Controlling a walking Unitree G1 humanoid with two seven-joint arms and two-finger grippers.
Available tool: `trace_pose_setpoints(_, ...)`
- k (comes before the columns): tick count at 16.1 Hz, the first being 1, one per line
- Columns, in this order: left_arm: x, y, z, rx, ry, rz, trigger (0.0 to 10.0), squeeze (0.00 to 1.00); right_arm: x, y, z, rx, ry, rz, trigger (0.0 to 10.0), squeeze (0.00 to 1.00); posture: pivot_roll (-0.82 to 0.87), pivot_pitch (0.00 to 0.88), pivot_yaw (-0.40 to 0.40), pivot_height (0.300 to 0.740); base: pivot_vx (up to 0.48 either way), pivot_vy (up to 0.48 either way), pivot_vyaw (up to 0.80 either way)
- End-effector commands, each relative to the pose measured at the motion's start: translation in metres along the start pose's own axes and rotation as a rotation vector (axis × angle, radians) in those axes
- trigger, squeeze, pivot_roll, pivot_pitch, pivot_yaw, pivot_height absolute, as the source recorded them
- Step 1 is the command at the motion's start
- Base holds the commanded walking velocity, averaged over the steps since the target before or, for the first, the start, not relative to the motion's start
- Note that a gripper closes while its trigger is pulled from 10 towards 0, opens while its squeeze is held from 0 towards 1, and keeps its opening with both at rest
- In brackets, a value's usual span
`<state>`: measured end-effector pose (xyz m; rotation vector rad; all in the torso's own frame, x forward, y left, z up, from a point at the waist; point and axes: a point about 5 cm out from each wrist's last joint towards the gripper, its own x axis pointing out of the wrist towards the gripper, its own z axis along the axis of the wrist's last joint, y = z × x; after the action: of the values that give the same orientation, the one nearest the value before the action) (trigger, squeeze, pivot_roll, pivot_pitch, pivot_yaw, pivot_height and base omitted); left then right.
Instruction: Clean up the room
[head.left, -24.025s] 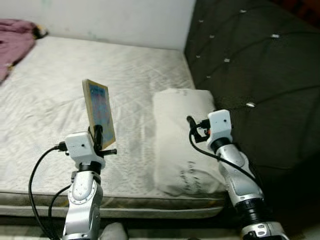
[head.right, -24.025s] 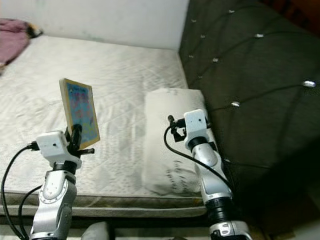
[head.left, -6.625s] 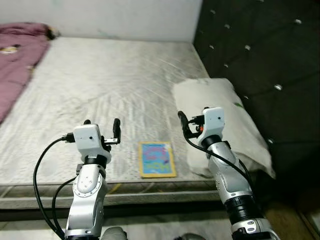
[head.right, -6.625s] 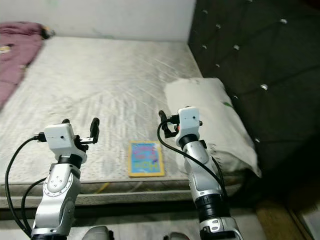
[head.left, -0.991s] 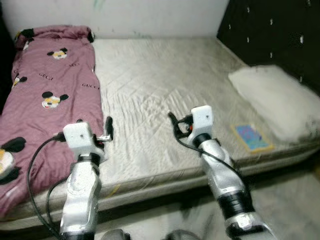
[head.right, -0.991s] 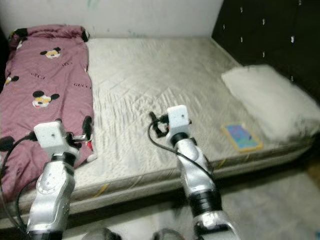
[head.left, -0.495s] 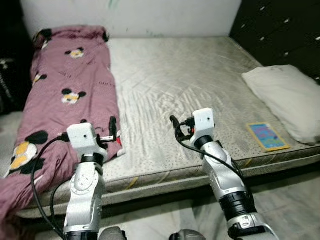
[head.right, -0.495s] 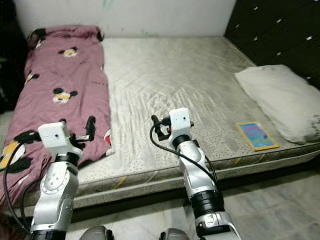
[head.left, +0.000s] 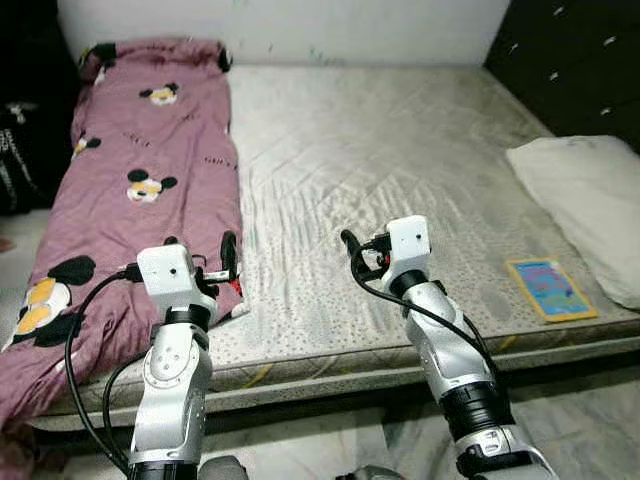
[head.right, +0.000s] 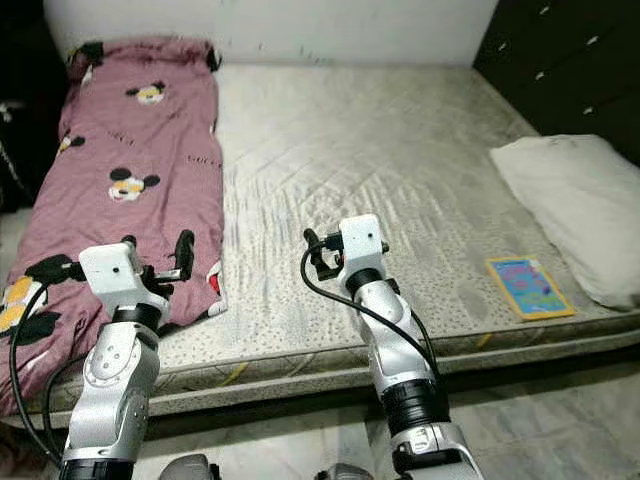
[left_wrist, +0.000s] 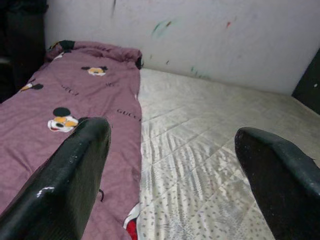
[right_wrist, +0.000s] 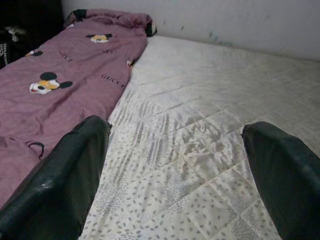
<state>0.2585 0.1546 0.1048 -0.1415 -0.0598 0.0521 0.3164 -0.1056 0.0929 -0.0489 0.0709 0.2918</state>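
Both grippers are empty right now. The left gripper has its fingers spread wide with nothing between them, hovering over the near edge of the mattress, right above the hem of the pink blanket. The right gripper is the same deal — wide open, holding nothing, out over the bare middle of the mattress's near edge.

As for progress, I'd say it's partway. The book lies flat near the mattress's front right corner, just beside the pillow, which sits against the dark headboard. Whether those count as tidy is a guess.

What looks left is that blanket — it runs the whole left side of the mattress and slumps over the front corner towards the floor, rumpled. Something dark sits off the mattress's left side; can't tell what. Nothing's really blocking the blanket.
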Motion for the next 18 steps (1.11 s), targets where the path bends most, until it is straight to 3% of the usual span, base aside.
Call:
trace_pose_setpoints(1, -0.0004, -0.0005, 0.0012, 0.004, -0.003, -0.007, 10.0, 0.00, 0.0004, -0.0027, 0.0020, 0.002, -0.007, -0.013, 10.0, 0.00, 0.01, 0.000, -0.067, 0.740, 0.000, 0.000, 0.00)
trace_pose_setpoints(6, -0.0002, -0.0010, 0.0014, 0.006, -0.006, -0.014, 10.0, 0.00, 0.0007, -0.0027, 0.0023, 0.005, -0.008, -0.014, 10.0, 0.00, 0.01, 0.000, -0.067, 0.740, 0.000, 0.000, 0.00)
trace_pose_setpoints(18, 0.0010, -0.0013, 0.0021, 0.011, -0.008, -0.019, 10.0, 0.00, 0.0016, -0.0044, 0.0037, 0.007, -0.014, -0.026, 10.0, 0.00, 0.01, 0.000, -0.066, 0.740, 0.311, 0.000, 0.00)
